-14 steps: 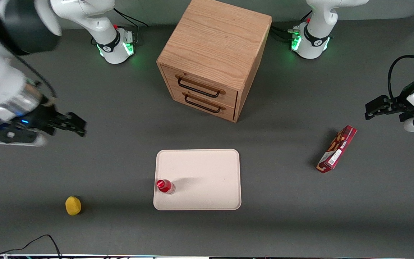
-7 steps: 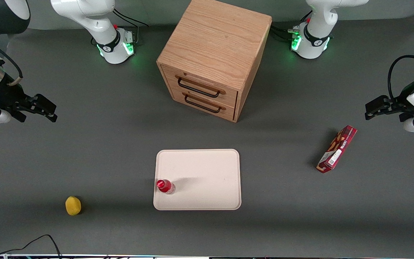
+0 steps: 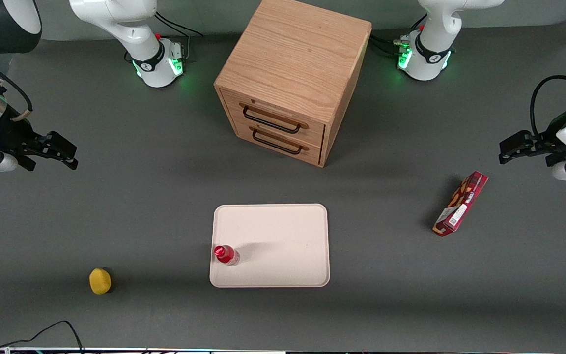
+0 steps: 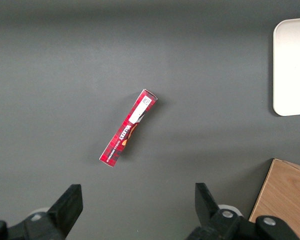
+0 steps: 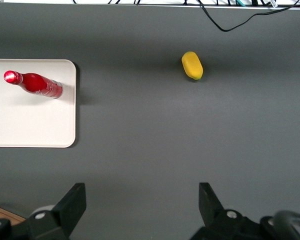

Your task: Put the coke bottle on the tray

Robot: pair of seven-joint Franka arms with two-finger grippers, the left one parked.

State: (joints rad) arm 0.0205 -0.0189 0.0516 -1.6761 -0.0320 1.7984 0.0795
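The red coke bottle (image 3: 225, 254) stands upright on the tray (image 3: 283, 236), near one corner. The pale cream tray lies flat on the table (image 3: 165, 206). The pincer (image 3: 59, 150) hangs open, well apart.

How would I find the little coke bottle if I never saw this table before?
Find the wooden drawer cabinet, then the pale tray in front of it. The coke bottle stands upright on the tray's corner nearest the yellow lemon, far from the open gripper. It is small and red-capped, unlike the long red snack box.
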